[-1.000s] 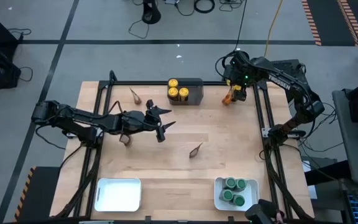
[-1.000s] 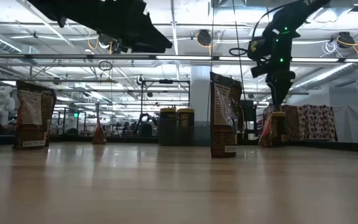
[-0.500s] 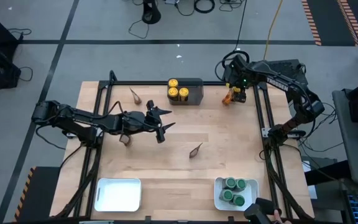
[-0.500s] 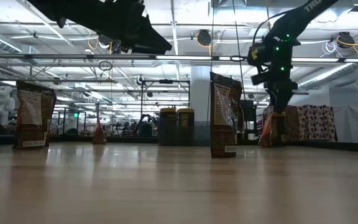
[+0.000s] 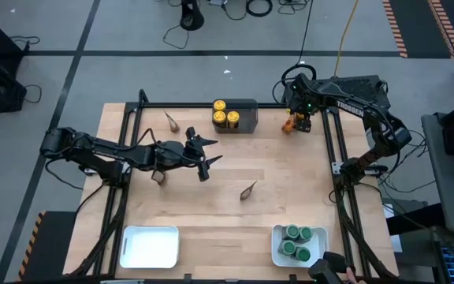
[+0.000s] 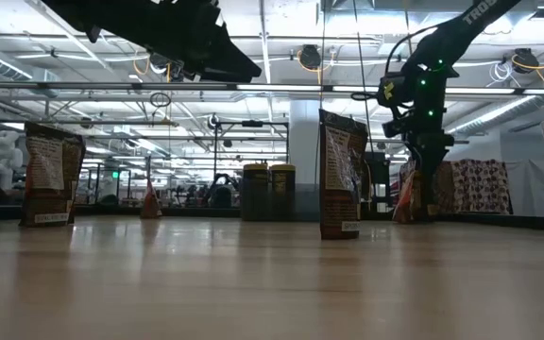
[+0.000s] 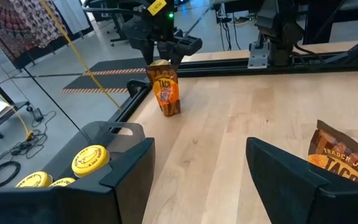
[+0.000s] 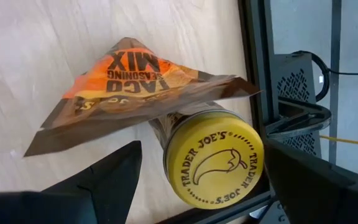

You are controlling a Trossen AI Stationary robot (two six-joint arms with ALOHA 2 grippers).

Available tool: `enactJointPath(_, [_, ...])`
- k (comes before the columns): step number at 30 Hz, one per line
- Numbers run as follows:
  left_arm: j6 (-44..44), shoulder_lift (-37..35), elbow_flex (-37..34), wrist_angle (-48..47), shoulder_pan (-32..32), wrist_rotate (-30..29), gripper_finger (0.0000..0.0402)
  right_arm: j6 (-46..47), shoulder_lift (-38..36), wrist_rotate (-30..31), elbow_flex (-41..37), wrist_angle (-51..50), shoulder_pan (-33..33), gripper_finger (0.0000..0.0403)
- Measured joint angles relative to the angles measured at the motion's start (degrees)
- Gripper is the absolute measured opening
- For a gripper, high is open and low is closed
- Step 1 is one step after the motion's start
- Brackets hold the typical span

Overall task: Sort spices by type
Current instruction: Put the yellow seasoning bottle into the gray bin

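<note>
Light wooden table (image 5: 290, 181) w/ black frame rails. Dark grey bin (image 5: 246, 115) at far edge holds three yellow-lidded round jars (image 5: 226, 117). White rectangular tray (image 5: 277, 246) at near right corner holds the green-lidded round jars (image 5: 296, 241); a second white tray (image 5: 150, 247) at near left has nothing in it. Brown-orange pointed seasoning packets are scattered: one mid-table (image 5: 248, 190), one near the bin (image 5: 171, 121), one under the left arm (image 5: 159, 176).

Right gripper (image 5: 299, 125) is at the far right corner, lowered over an orange taco-mix packet (image 8: 135, 87) and a yellow-lidded jar (image 8: 214, 158) that stand touching each other, jar tucked partly under the packet's edge.

Risk, as I judge it: the two items are so close that closing could pinch the packet along w/ the jar, or tip one over; the rail just beside them leaves little room for the outer finger.

Right gripper: fingers (image 8: 104, 180) spread wide, straddling jar and packet, gripping nothing yet.

Left gripper (image 5: 205, 158): hovers over table centre-left, fingers (image 7: 117, 177) apart, empty.
</note>
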Motion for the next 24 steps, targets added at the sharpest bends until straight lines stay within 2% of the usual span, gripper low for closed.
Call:
enactJointPath(11, [-0.02, 0.0, 0.0, 0.0, 0.0, 0.0, 0.0254, 0.78, 0.0, 0.15, 0.0, 0.17, -0.73, 0.031])
enactJointPath(21, [-0.02, 0.0, 0.0, 0.0, 0.0, 0.01, 0.0254, 1.91, 0.01, 0.18, 0.02, 0.33, -2.23, 0.0215])
enactJointPath(24, [-0.02, 0.0, 0.0, 0.0, 0.0, 0.01, 0.0254, 1.87, 0.0, 0.11, 0.02, 0.52, -2.21, 0.02])
